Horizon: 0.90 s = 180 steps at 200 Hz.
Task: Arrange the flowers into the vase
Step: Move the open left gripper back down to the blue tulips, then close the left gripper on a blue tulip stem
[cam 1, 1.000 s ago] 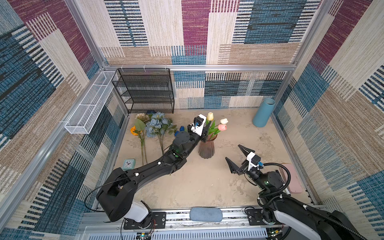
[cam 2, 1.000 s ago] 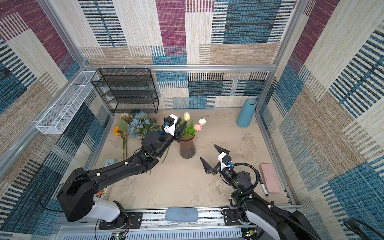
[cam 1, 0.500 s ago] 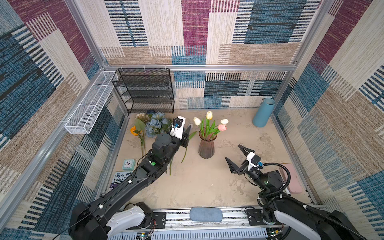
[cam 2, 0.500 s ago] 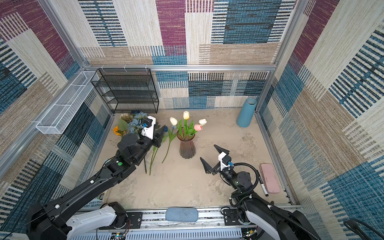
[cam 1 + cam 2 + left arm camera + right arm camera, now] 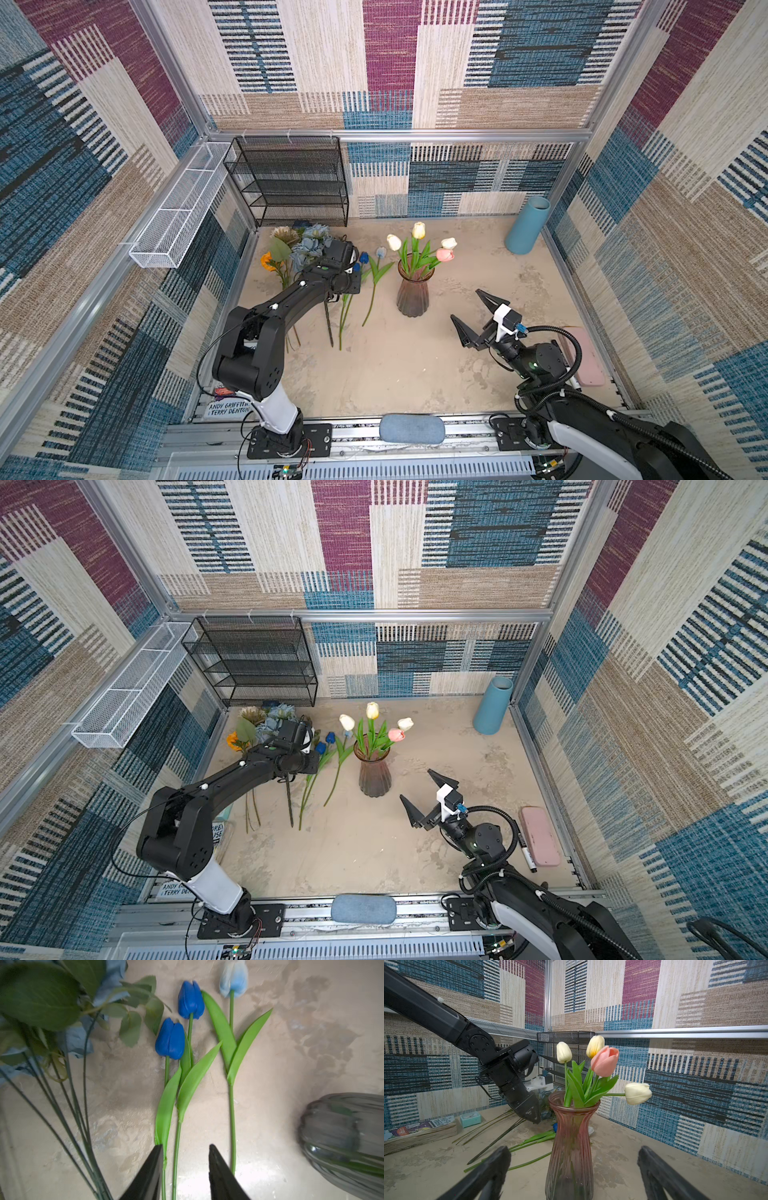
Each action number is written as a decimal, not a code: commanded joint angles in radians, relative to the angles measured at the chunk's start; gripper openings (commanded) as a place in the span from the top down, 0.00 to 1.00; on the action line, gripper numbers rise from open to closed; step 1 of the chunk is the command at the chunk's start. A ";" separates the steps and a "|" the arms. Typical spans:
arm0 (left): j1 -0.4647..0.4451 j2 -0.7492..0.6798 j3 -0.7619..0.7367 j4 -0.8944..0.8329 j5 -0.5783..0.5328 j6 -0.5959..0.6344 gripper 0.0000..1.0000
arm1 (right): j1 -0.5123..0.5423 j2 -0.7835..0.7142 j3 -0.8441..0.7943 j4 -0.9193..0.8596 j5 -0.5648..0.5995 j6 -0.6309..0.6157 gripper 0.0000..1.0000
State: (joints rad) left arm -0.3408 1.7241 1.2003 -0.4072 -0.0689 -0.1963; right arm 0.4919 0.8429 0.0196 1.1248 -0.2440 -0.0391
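Seemingly empty, left end effector hangs half-open over blue tulip stems; right end effector wide, empty.

Glass vase, ribbed, pink-brown: 1.
Tulips standing in it: 4, being white tulips 2, yellow tulip 1, pink tulip 1.
Tulips lying on the table: 3, being dark blue tulips 2, pale blue tulip 1.
Dusty-blue rose bunch: 1.
Orange bloom: 1.
Beige bloom: 1.
Blue cylinder: 1.
Black mesh rack: 1.
White wire basket: 1.
Pink case: 1.
Marker: 1.
Mint clock: 1.
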 commanded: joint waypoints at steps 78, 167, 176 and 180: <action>0.008 0.182 0.126 -0.212 -0.061 0.007 0.62 | 0.000 0.002 0.010 0.015 -0.006 0.005 0.01; 0.026 0.238 0.124 -0.214 -0.047 0.009 0.69 | 0.000 -0.007 0.006 0.012 0.000 0.002 0.01; 0.027 0.242 0.124 -0.217 -0.039 0.010 0.69 | 0.000 -0.008 0.006 0.011 0.002 0.002 0.01; 0.027 0.243 0.124 -0.219 -0.036 0.011 0.69 | 0.000 -0.008 0.006 0.012 0.002 0.002 0.01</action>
State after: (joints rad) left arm -0.3157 1.9537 1.3201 -0.6048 -0.1280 -0.1974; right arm 0.4919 0.8356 0.0196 1.1202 -0.2436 -0.0395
